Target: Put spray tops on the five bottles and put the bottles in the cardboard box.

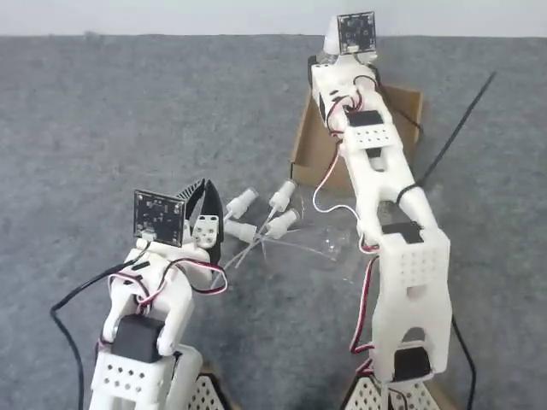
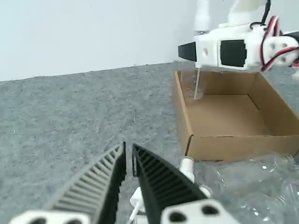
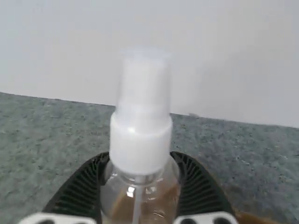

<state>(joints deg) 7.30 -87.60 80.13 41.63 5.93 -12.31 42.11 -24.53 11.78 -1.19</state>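
My right gripper [image 3: 140, 198] is shut on a clear bottle [image 3: 139, 184] fitted with a white spray top [image 3: 141, 126], held upright. In the high view that bottle [image 1: 329, 40] sits at the far end of the right arm, above the cardboard box [image 1: 403, 104]. The left wrist view shows it hanging over the open box [image 2: 233, 140], dip tube [image 2: 197, 84] pointing down. My left gripper [image 2: 129, 148] is shut on nothing, well above the mat beside loose spray tops [image 1: 242, 203]. Clear bottles [image 1: 329, 241] lie between the arms.
Several white spray tops [image 1: 282, 224] with thin tubes are scattered on the grey mat [image 1: 102, 128] just to the right of the left gripper. A black cable [image 1: 461, 120] runs past the box on the right. The mat's left half is open.
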